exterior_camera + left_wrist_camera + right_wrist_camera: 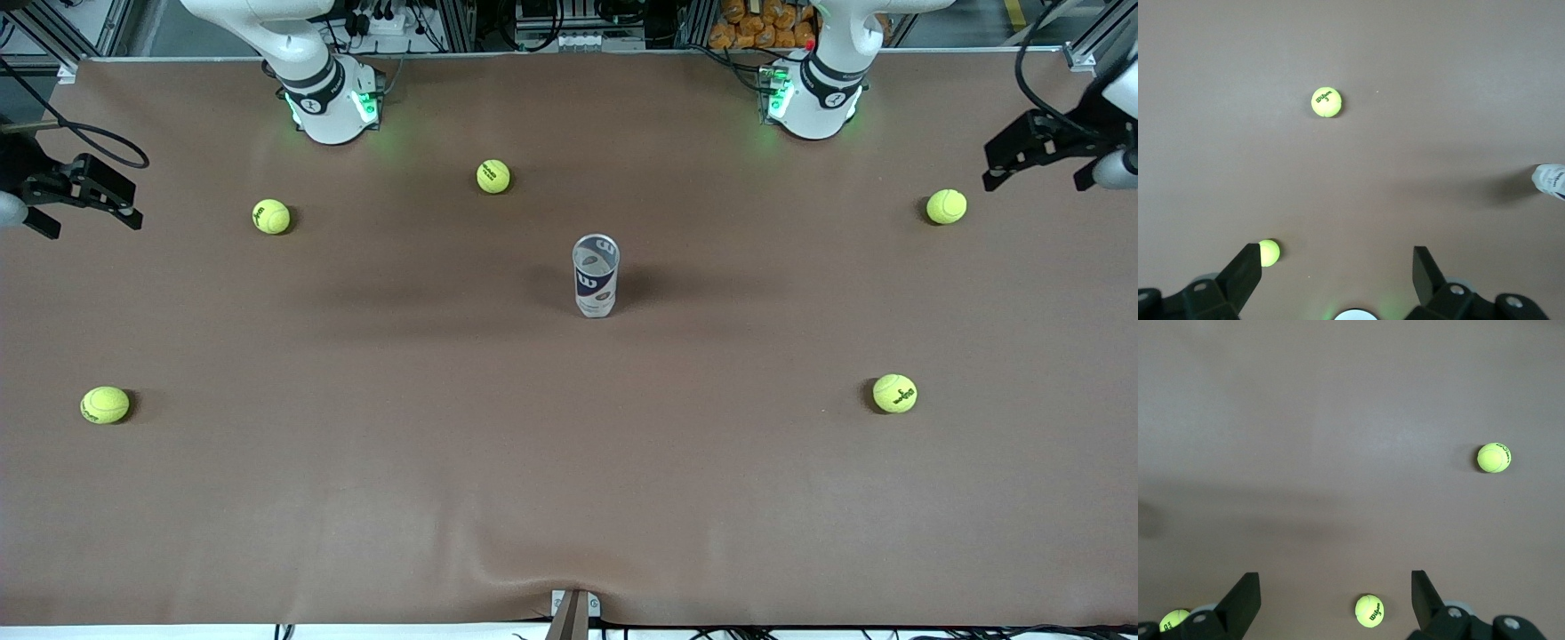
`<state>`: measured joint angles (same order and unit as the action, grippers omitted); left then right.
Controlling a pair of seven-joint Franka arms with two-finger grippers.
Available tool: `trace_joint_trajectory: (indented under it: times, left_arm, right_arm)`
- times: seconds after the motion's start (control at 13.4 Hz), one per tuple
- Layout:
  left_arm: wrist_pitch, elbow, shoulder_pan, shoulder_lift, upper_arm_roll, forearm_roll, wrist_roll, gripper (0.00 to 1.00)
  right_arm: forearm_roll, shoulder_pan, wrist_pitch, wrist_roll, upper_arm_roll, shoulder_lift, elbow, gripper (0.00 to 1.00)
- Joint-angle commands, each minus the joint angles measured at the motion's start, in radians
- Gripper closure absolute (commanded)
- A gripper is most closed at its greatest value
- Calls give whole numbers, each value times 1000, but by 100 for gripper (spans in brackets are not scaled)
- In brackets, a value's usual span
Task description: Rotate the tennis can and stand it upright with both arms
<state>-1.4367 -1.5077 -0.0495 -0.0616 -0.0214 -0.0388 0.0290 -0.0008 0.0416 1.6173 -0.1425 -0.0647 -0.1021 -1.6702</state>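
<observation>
My left gripper (1036,160) hangs in the air over the table edge at the left arm's end, fingers spread wide, holding nothing and touching nothing; its wrist view shows the two dark fingers (1238,277) apart with brown table (1405,80) and a tennis ball far below showing between them. My right gripper (84,191) hangs likewise over the right arm's end of the table, fingers (1241,600) equally wide apart and empty. The left arm is moving while the right waits, both drawn back to their own ends. The tennis can (595,276) stands upright near the middle of the table, between the two arms' ends and well apart from both grippers, its open silvery rim upward and the navy label facing the front camera; only a sliver of it (1551,181) shows at the edge of the left wrist view. Five tennis balls lie scattered on the table, none touching the can. One ball (946,206) lies near my left gripper, and another (894,393) lies nearer the front camera at the same end. One ball (271,216) lies toward the right arm's end, a second (105,404) sits nearer the front camera there, and the fifth (493,176) rests between the arm bases, farther from the front camera than the can.
</observation>
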Motion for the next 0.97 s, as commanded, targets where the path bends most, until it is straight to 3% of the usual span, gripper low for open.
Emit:
trace_joint_trajectory:
  times: [0.0,0.89]
  left_arm:
    - [-59,-63,2,-14,43,19,-67,0]
    - [-53,-63,2,-10,43,2,-1,0]
  right_arm:
    - [11,-11,-13,6,6,-16,0,0]
    - [10,-11,-10,4,6,-15,0,0]
